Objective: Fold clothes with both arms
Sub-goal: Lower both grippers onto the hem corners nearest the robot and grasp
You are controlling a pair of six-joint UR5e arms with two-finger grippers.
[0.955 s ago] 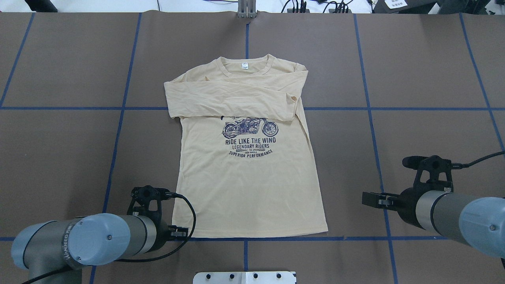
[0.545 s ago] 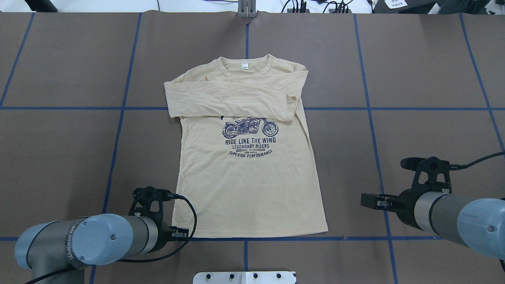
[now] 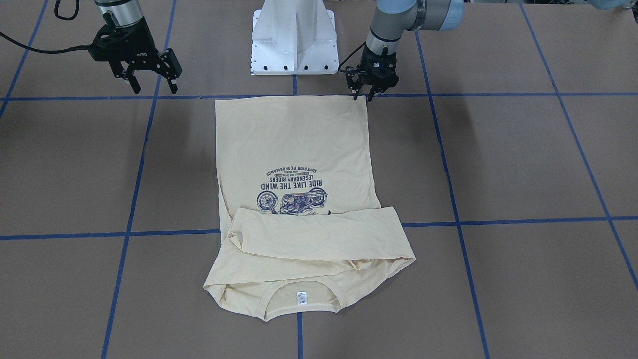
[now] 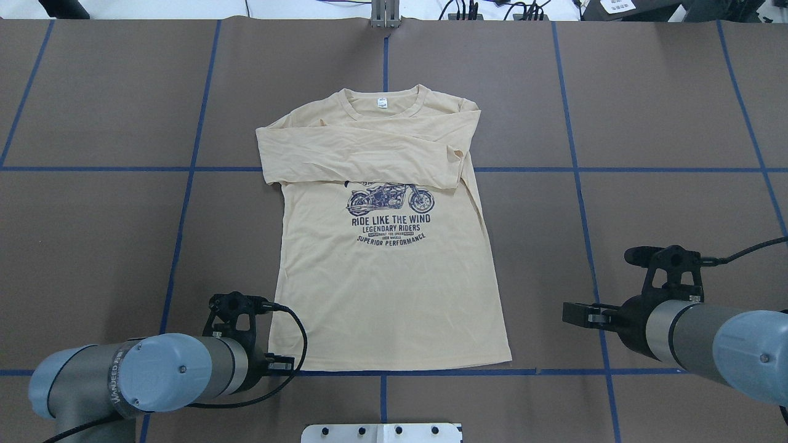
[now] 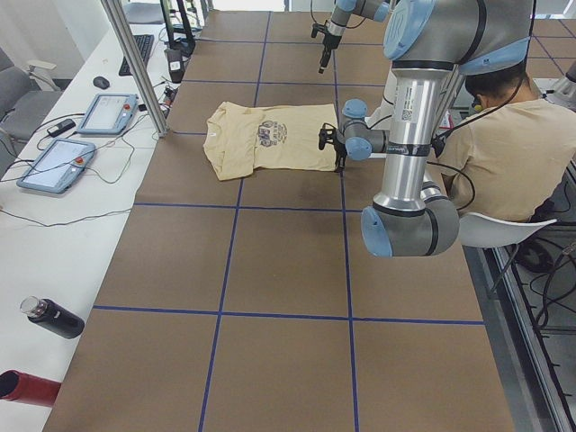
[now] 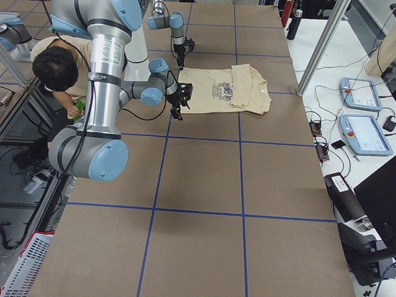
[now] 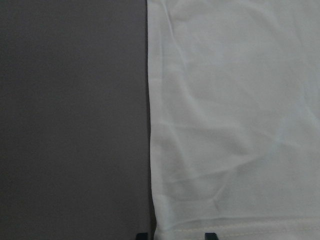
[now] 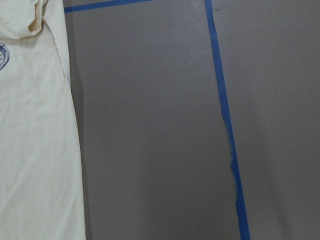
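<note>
Hem corners need matched grips: left claw, narrowly parted, empty, straddles left hem corner of shirt; right claw, wide open, empty, should reach right corner before lifting.

Brown matte table cover. Spreads flat under the left gripper and the right gripper, carries a grid of blue tape lines. White metal pedestal base. Stands between the two grippers, set back behind them. Long white bench. Runs past the table's far edge, ahead of both grippers; holds two grey-framed touchscreen tablets, a black keyboard. Silver metal post. Rises at that edge. Black bottle and red bottle. Stand on the bench, well off to the left gripper's left. Behind the left gripper, a seated person in a beige shirt on a white chair.
</note>
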